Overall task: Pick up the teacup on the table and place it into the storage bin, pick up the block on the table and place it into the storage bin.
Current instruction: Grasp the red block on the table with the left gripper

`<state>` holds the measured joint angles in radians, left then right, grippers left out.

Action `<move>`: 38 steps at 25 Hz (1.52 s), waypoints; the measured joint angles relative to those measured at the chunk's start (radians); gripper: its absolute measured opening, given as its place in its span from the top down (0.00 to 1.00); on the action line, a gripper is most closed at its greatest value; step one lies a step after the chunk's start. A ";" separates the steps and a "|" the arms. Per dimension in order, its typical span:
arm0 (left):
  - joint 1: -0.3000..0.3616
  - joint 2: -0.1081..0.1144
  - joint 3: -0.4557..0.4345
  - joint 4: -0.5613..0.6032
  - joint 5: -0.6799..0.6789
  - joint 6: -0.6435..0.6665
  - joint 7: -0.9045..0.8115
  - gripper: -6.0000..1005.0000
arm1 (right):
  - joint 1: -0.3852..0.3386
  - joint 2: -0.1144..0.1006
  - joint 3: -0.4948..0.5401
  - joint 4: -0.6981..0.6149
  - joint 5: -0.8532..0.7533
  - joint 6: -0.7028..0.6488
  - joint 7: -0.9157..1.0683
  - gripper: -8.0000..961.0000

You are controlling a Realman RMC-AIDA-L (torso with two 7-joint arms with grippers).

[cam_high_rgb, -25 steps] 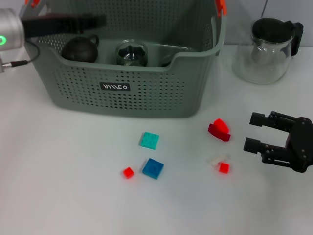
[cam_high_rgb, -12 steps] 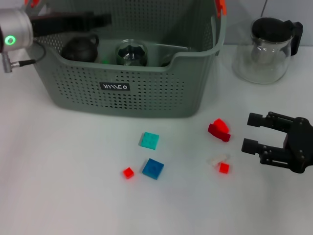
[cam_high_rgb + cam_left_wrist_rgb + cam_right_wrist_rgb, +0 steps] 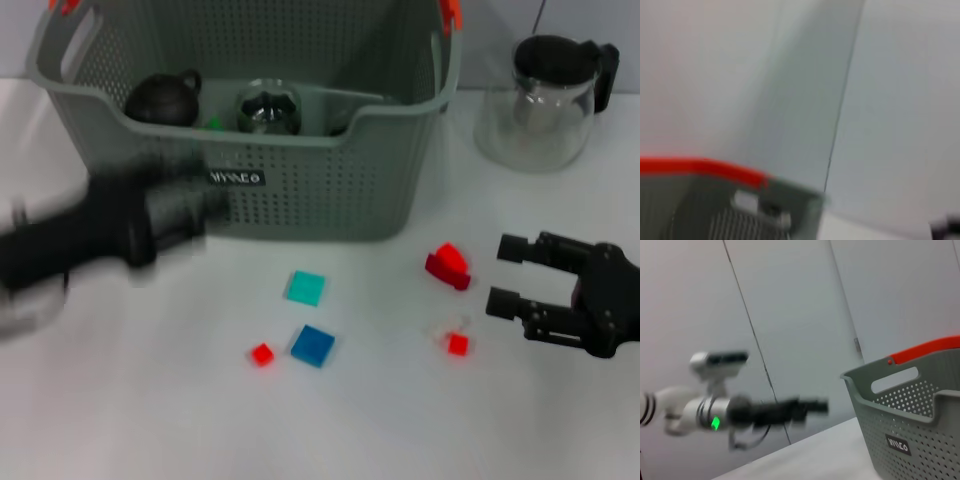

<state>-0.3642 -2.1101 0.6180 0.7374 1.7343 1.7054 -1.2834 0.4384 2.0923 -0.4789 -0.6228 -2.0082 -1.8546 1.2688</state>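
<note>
- Right claw (image 3: 500, 272): fingers apart, empty, well above the table (image 3: 120, 400), pointing toward the blocks.
- Red block (image 3: 447, 264): on the table just beside this claw, nearer it than the left claw (image 3: 205, 205).
- Left claw: blurred before the bin (image 3: 320, 190); state cannot be told.
- Teacup (image 3: 165, 98): apparently inside the bin.

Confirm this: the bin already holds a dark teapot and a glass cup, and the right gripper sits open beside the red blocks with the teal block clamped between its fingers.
Not quite. In the head view the right gripper is open but empty; the teal block lies on the table, away from it. The storage bin does hold the dark teapot and glass cup.
</note>
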 joint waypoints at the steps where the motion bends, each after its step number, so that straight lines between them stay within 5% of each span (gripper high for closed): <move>1: 0.033 -0.014 -0.004 -0.021 0.025 0.003 0.097 0.42 | 0.001 0.000 0.000 0.000 0.000 0.000 -0.001 0.17; 6: 0.154 -0.062 -0.009 -0.148 0.099 -0.006 0.502 0.42 | 0.002 0.000 0.004 0.000 0.004 0.000 -0.001 0.18; 17: 0.099 -0.062 0.000 -0.336 0.197 -0.183 0.515 0.43 | 0.014 -0.006 0.009 0.000 0.006 -0.022 0.001 0.18; 27: 0.048 -0.063 0.000 -0.399 0.192 -0.343 0.537 0.46 | 0.016 -0.008 0.010 0.000 0.006 -0.024 0.000 0.18; 38: 0.038 -0.064 -0.010 -0.416 0.171 -0.375 0.579 0.51 | 0.013 -0.009 0.010 0.000 0.006 -0.025 0.000 0.18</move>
<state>-0.3265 -2.1746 0.6077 0.3219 1.9053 1.3305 -0.7049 0.4512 2.0831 -0.4694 -0.6228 -2.0018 -1.8792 1.2685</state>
